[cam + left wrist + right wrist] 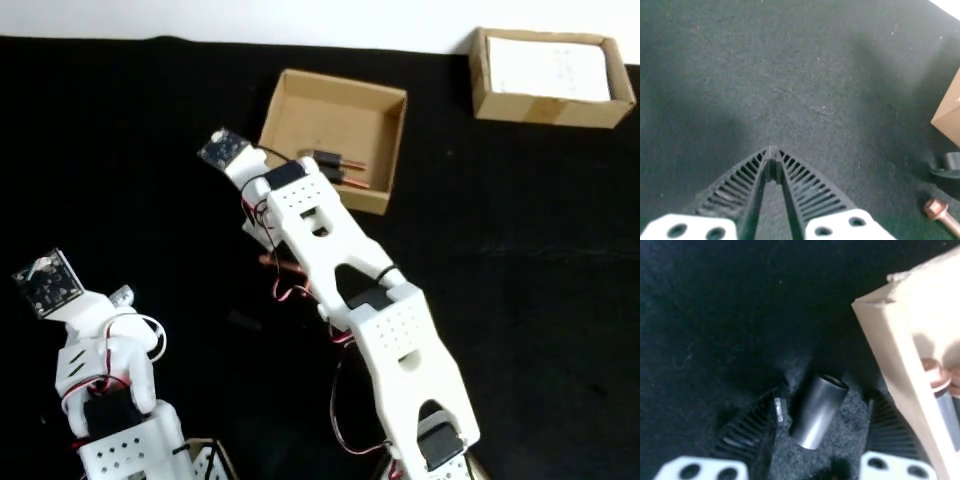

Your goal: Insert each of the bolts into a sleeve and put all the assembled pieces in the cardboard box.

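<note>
Black cloth (520, 330) — tan cardboard box (394, 140), dark grey sleeve (817, 407), copper bolt (938, 209)

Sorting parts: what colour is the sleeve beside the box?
The cylindrical sleeve is dark grey; right wrist view.

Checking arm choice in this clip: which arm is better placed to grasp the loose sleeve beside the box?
Right. Its jaws stand open either side of the sleeve beside the cardboard box. The left arm's jaws are shut over bare cloth, apart from it.
</note>
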